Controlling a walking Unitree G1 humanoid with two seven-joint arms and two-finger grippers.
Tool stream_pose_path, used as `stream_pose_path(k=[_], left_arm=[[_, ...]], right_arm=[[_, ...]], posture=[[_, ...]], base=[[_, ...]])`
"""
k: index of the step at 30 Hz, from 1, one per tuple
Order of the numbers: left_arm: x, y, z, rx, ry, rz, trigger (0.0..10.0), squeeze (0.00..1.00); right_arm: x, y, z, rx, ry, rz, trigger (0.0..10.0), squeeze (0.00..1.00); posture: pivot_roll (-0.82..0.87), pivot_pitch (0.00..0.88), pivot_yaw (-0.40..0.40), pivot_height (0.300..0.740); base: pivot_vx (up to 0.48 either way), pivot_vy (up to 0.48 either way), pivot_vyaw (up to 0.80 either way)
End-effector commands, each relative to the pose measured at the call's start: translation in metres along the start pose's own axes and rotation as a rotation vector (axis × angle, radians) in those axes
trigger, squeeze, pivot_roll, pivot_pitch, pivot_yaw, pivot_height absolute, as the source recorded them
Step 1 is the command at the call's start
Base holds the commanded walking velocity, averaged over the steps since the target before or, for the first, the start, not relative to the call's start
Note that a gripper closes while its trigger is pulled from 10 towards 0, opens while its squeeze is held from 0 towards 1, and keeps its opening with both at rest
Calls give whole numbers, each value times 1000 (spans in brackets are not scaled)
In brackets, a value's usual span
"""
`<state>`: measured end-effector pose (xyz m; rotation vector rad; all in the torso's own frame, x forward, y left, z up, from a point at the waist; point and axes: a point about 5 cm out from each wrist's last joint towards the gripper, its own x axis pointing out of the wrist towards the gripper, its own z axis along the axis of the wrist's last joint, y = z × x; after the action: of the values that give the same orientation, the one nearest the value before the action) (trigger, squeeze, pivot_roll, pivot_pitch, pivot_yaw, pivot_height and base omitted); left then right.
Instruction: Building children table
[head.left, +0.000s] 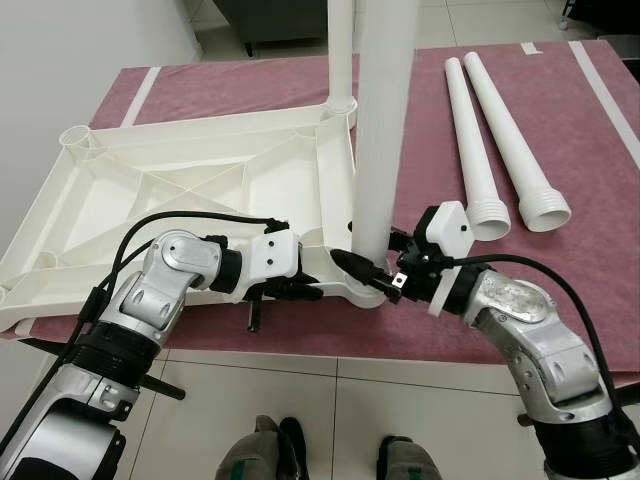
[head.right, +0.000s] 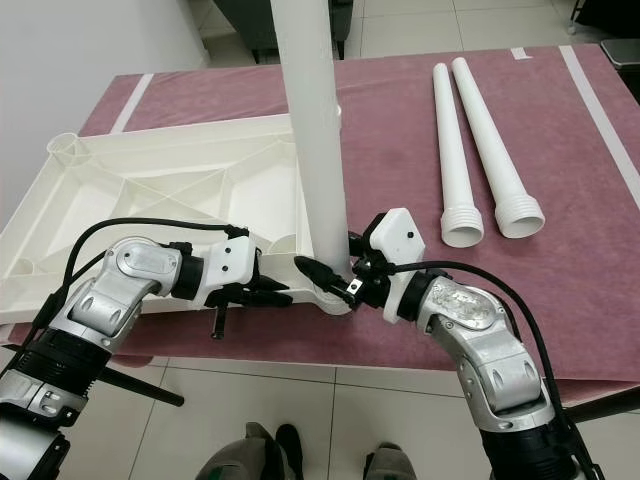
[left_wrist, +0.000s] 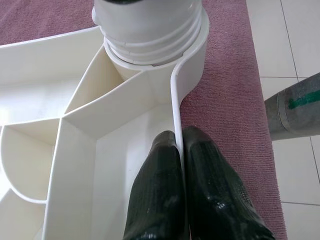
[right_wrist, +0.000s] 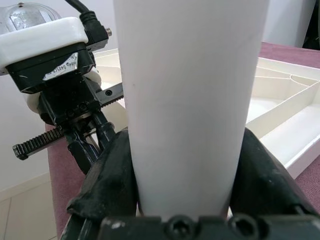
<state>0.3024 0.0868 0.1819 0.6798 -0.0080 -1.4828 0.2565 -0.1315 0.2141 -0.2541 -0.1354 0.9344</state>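
Two claws work at the lower centre of the head views, at the near edge of the desk (head.left: 600, 150) with its maroon cover.
- Left claw (left_wrist: 181, 165): fingers pressed together on the thin rim wall of the white tabletop (head.left: 180, 190), which lies underside up at the left of the frame.
- Right claw (head.left: 368, 275): fingers clamped around the base of an upright white leg (head.left: 383, 130) standing in the tabletop's near right corner socket (left_wrist: 192, 60).
- Second upright leg (head.left: 340, 50): in the far right corner socket, upper centre.
- Two loose legs (head.left: 505, 120): lying side by side on the cover, upper right.
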Motion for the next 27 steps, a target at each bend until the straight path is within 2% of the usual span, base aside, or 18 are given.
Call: stream_pose_path(k=[1,3,6,9,10,11,12,16,17,18,21,23,24,25,26,27], left_arm=[[-4,13,20,79,-69,77,10000,0],[-4,13,20,79,-69,77,10000,0],[11,31,26,79,-80,164,10000,0],[14,34,28,78,-81,181,10000,0],[22,42,31,71,-83,221,10000,0],[27,46,33,67,-84,245,10000,0],[40,55,38,42,-93,288,10000,0],[49,58,41,28,-98,303,10000,0],[60,60,42,24,-85,318,10000,0],[65,61,42,25,-75,326,10000,0],[69,61,42,23,-64,337,10000,0],[72,61,43,15,-75,335,10000,0],[71,60,43,16,-82,329,10000,0],[70,59,43,18,-86,324,10000,0],[68,59,42,20,-87,323,10000,0],[67,59,41,23,-86,327,10000,0]], right_arm=[[1,3,-7,71,-3,-25,0,0],[1,3,-7,71,-3,-25,0,0],[9,-9,-32,81,132,-311,0,0],[10,-12,-36,80,160,-371,0,0],[9,-17,-45,96,214,-515,0,0],[9,-20,-51,108,251,-610,0,0],[6,-21,-60,102,315,-783,0,0],[5,-18,-66,104,346,-870,0,0],[5,-13,-72,132,376,-958,0,0],[5,-11,-75,146,386,-990,0,0],[7,-9,-75,163,379,-1018,0,0],[13,-8,-69,175,322,-1012,0,0],[16,-9,-61,162,268,-995,6000,0],[18,-10,-56,150,233,-981,6000,0],[19,-12,-50,124,195,-969,10000,0],[19,-13,-45,108,160,-965,10000,0]], posture=[[-79,164,172,740],[-79,164,172,740],[-80,166,171,740],[-80,166,171,740],[-81,168,171,740],[-81,168,171,740],[-84,170,172,740],[-86,170,177,740],[-90,171,179,740],[-90,171,179,740],[-95,174,185,740],[-95,176,187,740],[-95,177,188,740],[-94,177,188,740],[-92,177,186,740],[-92,177,186,740]], base=[[0,0,0],[0,0,0],[0,0,0],[0,0,0],[0,0,0],[0,0,0],[0,0,0],[0,0,0],[0,0,0],[0,0,0],[0,0,0],[0,0,0],[0,0,0],[0,0,0],[0,0,0],[0,0,0]])
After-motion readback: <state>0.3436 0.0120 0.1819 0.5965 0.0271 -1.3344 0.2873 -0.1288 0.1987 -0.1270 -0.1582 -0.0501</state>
